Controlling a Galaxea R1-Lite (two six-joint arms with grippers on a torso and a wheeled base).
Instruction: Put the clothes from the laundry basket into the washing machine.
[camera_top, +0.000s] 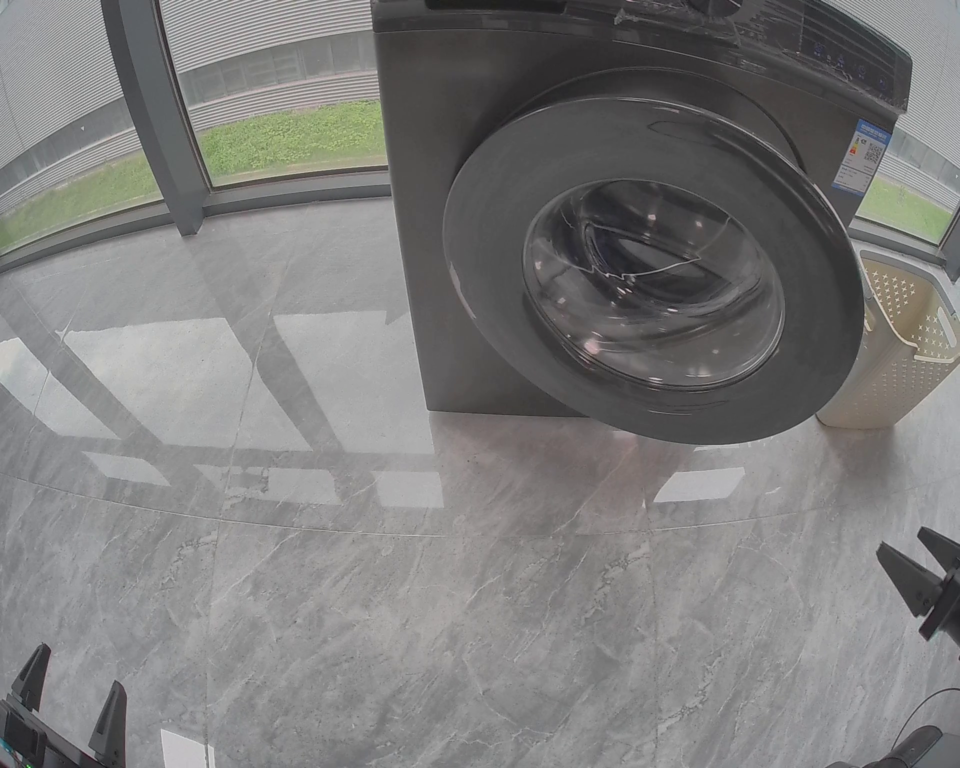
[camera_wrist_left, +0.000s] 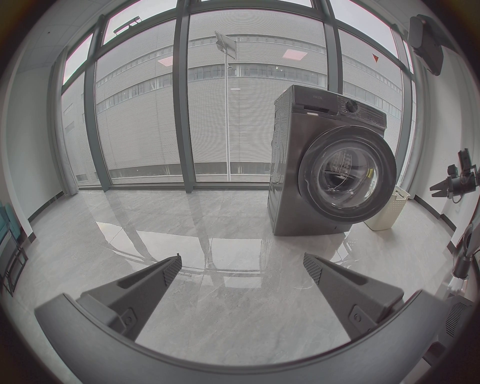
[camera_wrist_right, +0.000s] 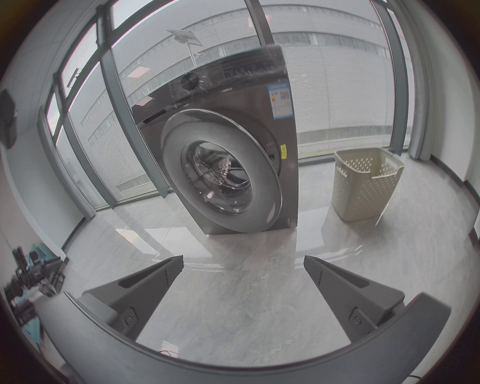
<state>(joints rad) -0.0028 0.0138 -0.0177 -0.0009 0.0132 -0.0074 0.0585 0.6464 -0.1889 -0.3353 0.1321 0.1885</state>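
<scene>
A grey washing machine (camera_top: 440, 200) stands ahead on the marble floor, and its round glass door (camera_top: 655, 275) is swung partly out toward me. To its right stands a cream laundry basket (camera_top: 900, 345); I cannot see what is inside it. The same machine (camera_wrist_left: 295, 165) and basket (camera_wrist_left: 387, 210) appear in the left wrist view, and again as machine (camera_wrist_right: 235, 150) and basket (camera_wrist_right: 367, 182) in the right wrist view. My left gripper (camera_top: 70, 690) hangs open low at the left. My right gripper (camera_top: 925, 570) hangs open low at the right. Both are well short of the machine and hold nothing.
Tall windows with dark frames (camera_top: 150, 110) run behind the machine. Wide bare marble floor (camera_top: 450, 600) lies between me and the machine. The open door reaches out over the floor in front of the machine, close beside the basket.
</scene>
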